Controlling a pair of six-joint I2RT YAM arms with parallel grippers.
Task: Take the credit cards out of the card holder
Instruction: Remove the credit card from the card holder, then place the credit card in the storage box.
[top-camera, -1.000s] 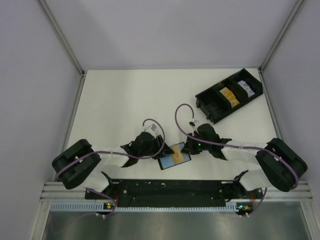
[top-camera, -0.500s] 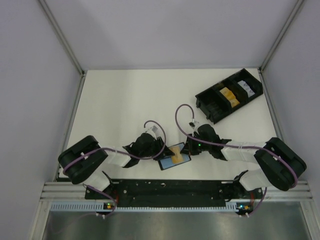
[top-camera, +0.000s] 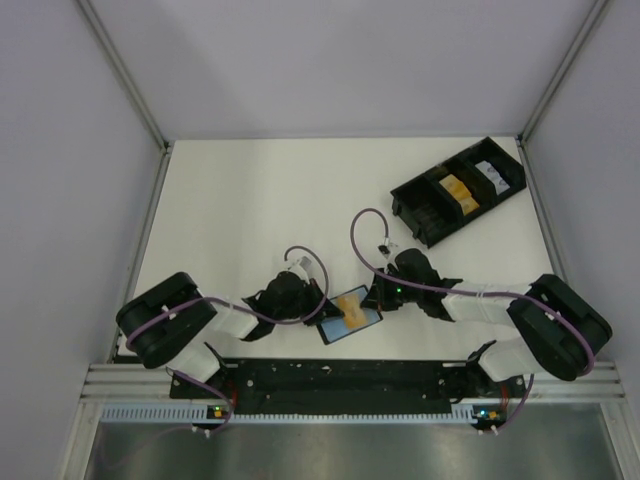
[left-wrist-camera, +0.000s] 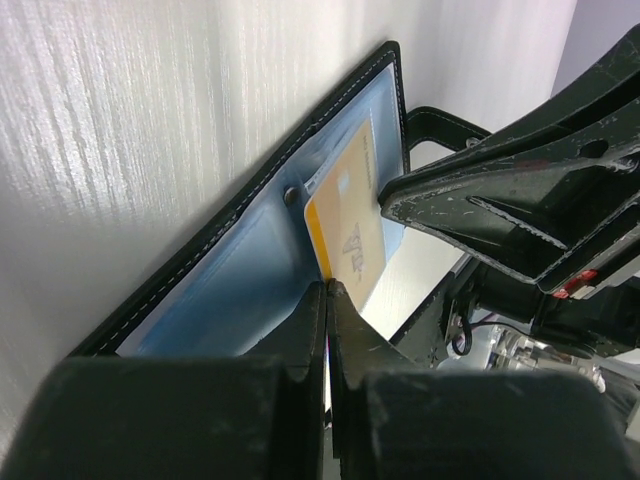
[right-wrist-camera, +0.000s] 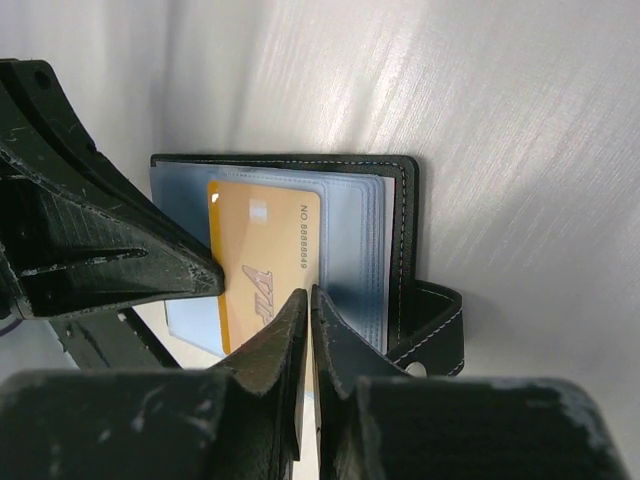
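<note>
The card holder (top-camera: 366, 319) lies open on the table between the two grippers, with its glossy blue-grey sleeves up (left-wrist-camera: 235, 275) (right-wrist-camera: 355, 245) and its black tab (right-wrist-camera: 432, 318) on the right. An orange-yellow credit card (top-camera: 351, 311) (left-wrist-camera: 348, 225) (right-wrist-camera: 262, 250) sticks partly out of a sleeve. My left gripper (top-camera: 322, 312) (left-wrist-camera: 328, 287) is shut with its tips on the card's edge. My right gripper (top-camera: 373, 300) (right-wrist-camera: 306, 292) is shut on the holder's sleeve, right beside the card. Each gripper shows in the other's wrist view.
A long black compartmented tray (top-camera: 458, 190) sits at the back right with an orange item and a white item in it. White walls with metal rails close off the left, right and back. The arm bases are at the near edge.
My left arm has shifted a little left and toward the near edge, jaws still at the card. The right arm and the holder have barely moved.
</note>
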